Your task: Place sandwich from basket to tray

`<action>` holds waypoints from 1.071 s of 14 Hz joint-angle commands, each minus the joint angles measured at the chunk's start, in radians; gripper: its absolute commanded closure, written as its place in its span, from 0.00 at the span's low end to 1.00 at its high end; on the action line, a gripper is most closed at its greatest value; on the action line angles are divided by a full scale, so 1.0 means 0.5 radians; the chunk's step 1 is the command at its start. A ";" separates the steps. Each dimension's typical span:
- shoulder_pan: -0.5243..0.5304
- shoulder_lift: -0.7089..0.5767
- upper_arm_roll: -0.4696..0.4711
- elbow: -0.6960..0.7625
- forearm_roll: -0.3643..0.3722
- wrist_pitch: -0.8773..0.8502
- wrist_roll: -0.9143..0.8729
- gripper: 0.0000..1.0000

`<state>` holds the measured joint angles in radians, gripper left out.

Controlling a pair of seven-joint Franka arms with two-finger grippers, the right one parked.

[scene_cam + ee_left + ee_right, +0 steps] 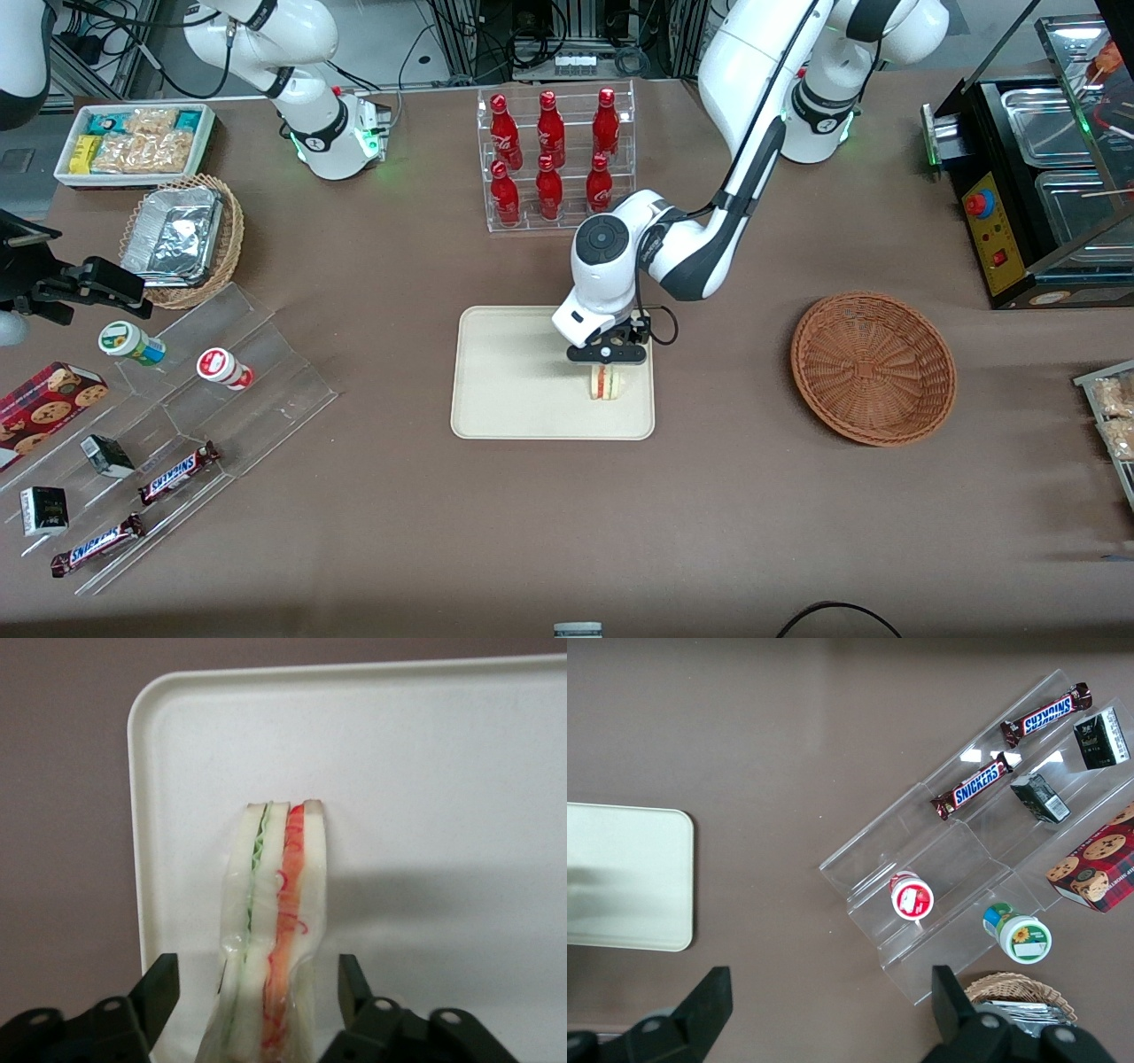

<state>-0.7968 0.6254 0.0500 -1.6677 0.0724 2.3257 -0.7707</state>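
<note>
The sandwich point(606, 381) stands on its edge on the cream tray point(514, 372), near the tray's end toward the working arm. Red and green filling shows along its cut edge in the left wrist view point(275, 930). My left gripper point(608, 359) hangs directly over it and is open. In the left wrist view the gripper point(257, 983) straddles the sandwich with a gap on each side, and the tray point(443, 797) lies under it. The reddish-brown basket point(873, 368) sits empty toward the working arm's end of the table. The tray also shows in the right wrist view point(620, 877).
A clear rack of red bottles point(556, 155) stands farther from the front camera than the tray. A stepped acrylic shelf point(257, 390) with snacks, a tan basket with a foil container point(182, 239) and a white snack bin point(133, 142) lie toward the parked arm's end. A black warmer point(1045, 177) stands beside the basket's end.
</note>
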 commanded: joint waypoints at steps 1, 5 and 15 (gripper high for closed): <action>0.001 -0.127 0.020 0.034 -0.007 -0.089 -0.035 0.00; 0.072 -0.471 0.056 0.040 -0.004 -0.484 -0.094 0.00; 0.559 -1.109 0.060 0.034 0.033 -1.025 -0.094 0.00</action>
<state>-0.5698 0.1202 0.0928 -1.6210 0.0769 1.8371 -0.8054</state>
